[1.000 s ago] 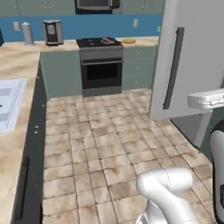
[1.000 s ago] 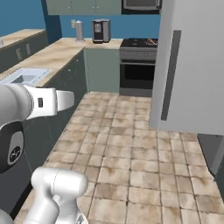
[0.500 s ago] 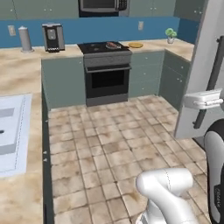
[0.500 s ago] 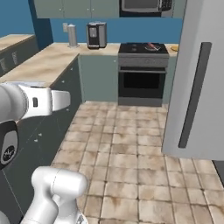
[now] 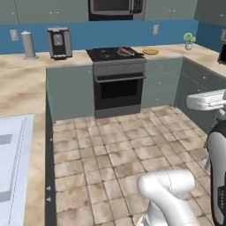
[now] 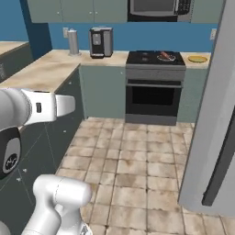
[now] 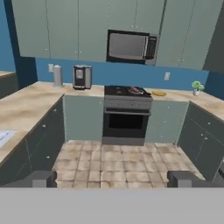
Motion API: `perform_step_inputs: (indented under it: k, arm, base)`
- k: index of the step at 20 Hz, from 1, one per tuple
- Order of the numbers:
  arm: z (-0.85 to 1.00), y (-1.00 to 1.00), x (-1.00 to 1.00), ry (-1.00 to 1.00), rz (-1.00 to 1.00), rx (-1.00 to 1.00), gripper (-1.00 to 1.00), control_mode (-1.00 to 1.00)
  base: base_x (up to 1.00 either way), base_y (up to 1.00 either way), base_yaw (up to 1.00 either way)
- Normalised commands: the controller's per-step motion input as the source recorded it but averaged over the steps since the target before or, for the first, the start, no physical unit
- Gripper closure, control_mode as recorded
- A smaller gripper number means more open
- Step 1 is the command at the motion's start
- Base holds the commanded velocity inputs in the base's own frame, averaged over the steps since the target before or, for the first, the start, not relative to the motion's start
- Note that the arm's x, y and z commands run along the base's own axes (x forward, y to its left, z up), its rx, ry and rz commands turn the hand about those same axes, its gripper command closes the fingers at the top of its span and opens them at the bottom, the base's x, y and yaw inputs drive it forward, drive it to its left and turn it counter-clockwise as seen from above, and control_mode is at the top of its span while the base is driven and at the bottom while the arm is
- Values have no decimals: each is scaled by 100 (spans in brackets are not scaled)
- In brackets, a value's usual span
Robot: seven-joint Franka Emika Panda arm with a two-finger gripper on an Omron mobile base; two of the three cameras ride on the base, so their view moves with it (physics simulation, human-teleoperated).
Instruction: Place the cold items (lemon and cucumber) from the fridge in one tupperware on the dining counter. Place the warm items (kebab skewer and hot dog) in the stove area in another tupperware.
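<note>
Tool (image 7: 113,178): open wide, both dark fingertips (image 7: 37,178) apart at the bottom of the hand view, nothing between them; aimed across the tiled floor (image 7: 118,162) at the stove.
Stove (image 7: 127,114): straight ahead against the back wall, dark oven door below, black cooktop above; flanked by grey-green cabinets.
Warm items (image 5: 125,51): reddish food lying on the right part of the cooktop; too small to tell skewer from hot dog; also seen in the right base view (image 6: 165,56).
Plate (image 5: 150,51): flat yellow-orange disc on the table just right of the stove; contents not readable; also visible from the right base (image 6: 198,58).
Microwave (image 7: 132,46): mounted above the stove, door closed.
Table (image 5: 24,84): beige speckled top running along the back wall and down the left side.
Coffee machine (image 5: 59,42): dark, upright on the table left of the stove.
Grey cylinder (image 5: 29,44): upright, just left of the coffee machine.
Sink (image 5: 9,165): pale basin set in the left table, near the camera; inside not visible.
Potted plant (image 5: 189,40): small, green, in the far right corner of the table.
Fridge (image 6: 215,119): tall grey body at the right edge of the right base view, door open, dark vertical handle.
Tupperware: not identifiable.
</note>
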Motion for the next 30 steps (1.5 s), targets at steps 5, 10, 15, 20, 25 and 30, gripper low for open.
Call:
perform_step_inputs:
  k: [5, 10, 15, 20, 25, 30]
  arm:
    - [0, 0, 0, 0, 0, 0, -100, 100]
    - [0, 0, 0, 0, 0, 0, -100, 100]
    - [0, 0, 0, 0, 0, 0, -100, 100]
    - [0, 0, 0, 0, 0, 0, -100, 100]
    - [0, 0, 0, 0, 0, 0, -100, 100]
    - [0, 0, 0, 0, 0, 0, -100, 100]
  base:
    - [100, -28, 0]
    - [100, -54, 0]
    - [100, -69, 0]
    - [100, -56, 0]
    - [100, -49, 0]
    - [100, -35, 0]
